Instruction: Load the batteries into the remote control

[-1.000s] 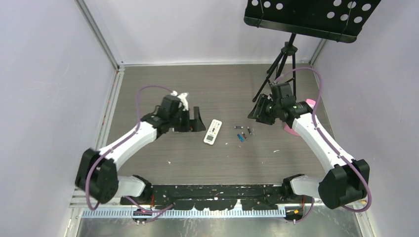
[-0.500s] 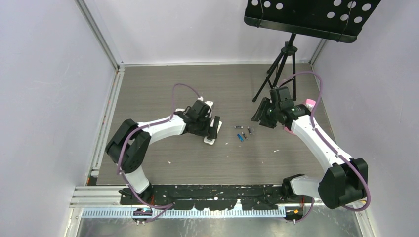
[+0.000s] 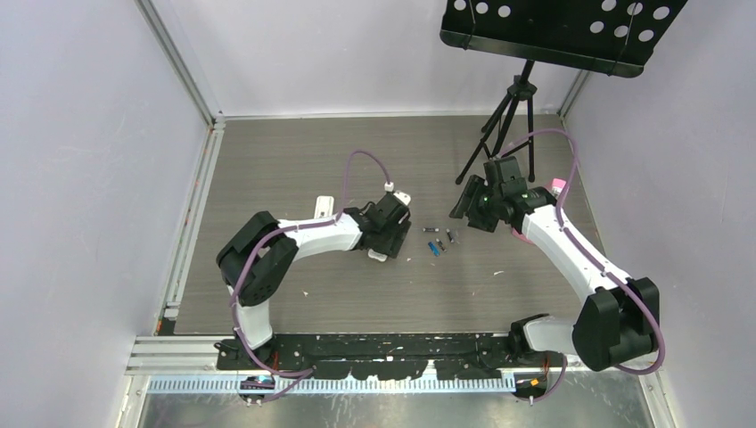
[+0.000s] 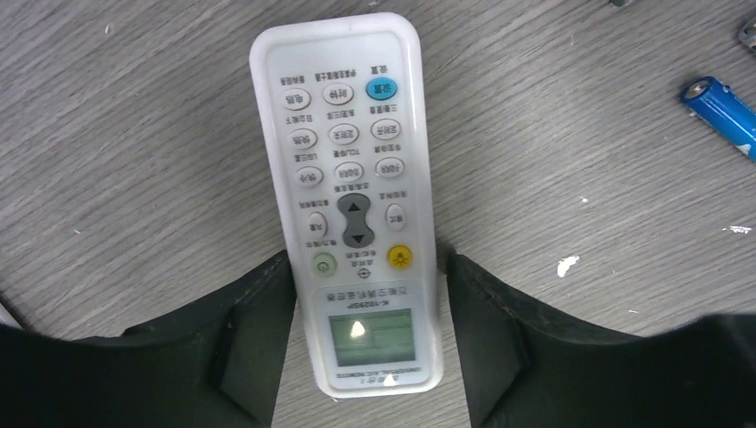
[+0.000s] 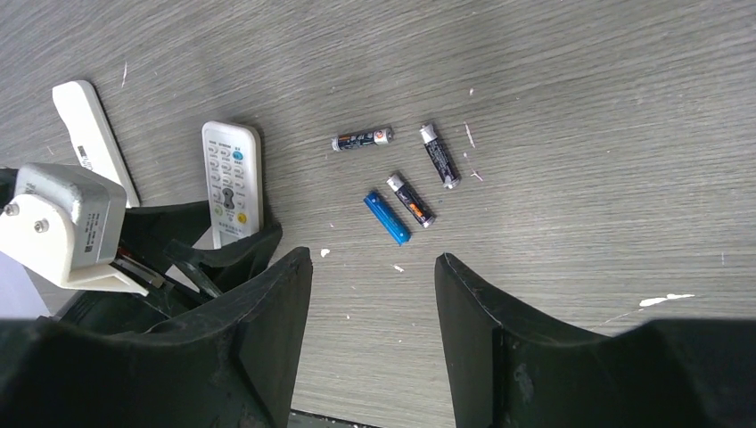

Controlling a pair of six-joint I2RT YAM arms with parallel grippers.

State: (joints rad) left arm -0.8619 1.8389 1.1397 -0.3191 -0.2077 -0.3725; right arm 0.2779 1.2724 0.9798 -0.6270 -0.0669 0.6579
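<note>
**Left claw astride remote, right claw open near batteries**

The remote control [image 4: 352, 196] is seen lying button-face up on the grey wood-grain tabletop [image 3: 357, 160], near the middle of the overhead frame. In the left wrist view it runs from top centre to bottom centre, with the display end lowest. The left claw [image 4: 365, 267] is placed astride that display end, with one dark finger hard up against each long side. Whether the remote is actually clamped cannot be told.

Four batteries [image 5: 411, 199] are scattered loose on the tabletop, in the upper middle of the right wrist view. All are well apart from the remote. The blue battery [image 5: 387, 217] is laid just beside a dark one, roughly parallel to it. The other two are set a little higher in the frame, apart from each other. The blue battery is also caught at the upper right edge of the left wrist view.

The right claw [image 5: 373, 259] is held open, with only bare tabletop seen between its fingers and nothing gripped. The batteries are framed just above that gap.

A plain white bar [image 5: 89, 134] is seen at the upper left of the right wrist view, near the remote but not touching it. A black music stand [image 3: 513, 98] on a tripod is placed at the upper right of the overhead frame. A pink object [image 3: 560, 185] is glimpsed near the right edge of the tabletop.
</note>
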